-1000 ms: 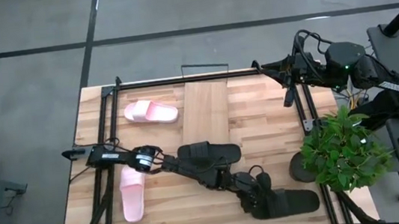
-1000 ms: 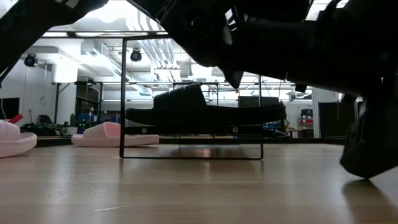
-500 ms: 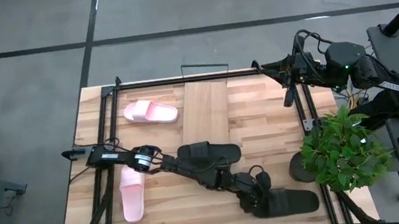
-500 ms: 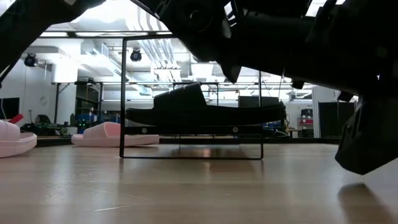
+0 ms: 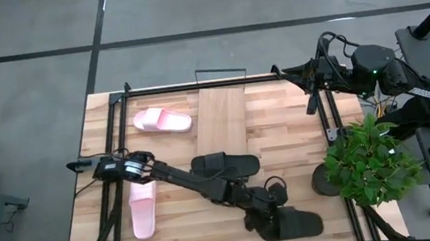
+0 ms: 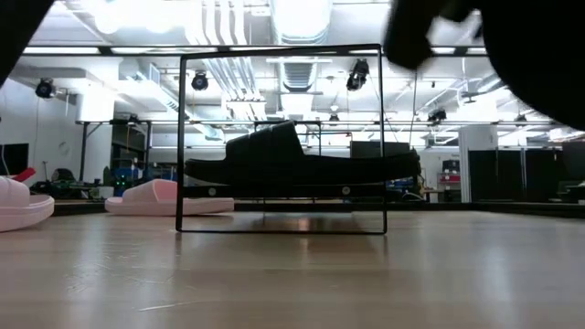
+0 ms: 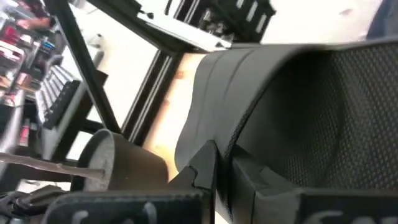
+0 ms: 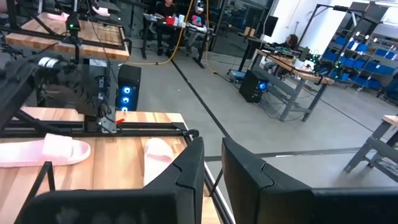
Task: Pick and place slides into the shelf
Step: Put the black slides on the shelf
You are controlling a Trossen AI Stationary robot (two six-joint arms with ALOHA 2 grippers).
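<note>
Gripping a black slide at the surface's near edge, the left claw is pinched shut on it.
On the shelf lies the second black slide; pink slides sit left. Lift level, clearing it. Right claw, nearly closed, waits beyond.

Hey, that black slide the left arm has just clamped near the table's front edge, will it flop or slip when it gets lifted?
The black slide looks thick-soled and moulded, so it probably stays fairly stiff. The left gripper has its jaws shut on the broad strap near one end, so the far end may droop or swing. Its textured strap likely resists slipping.
</note>
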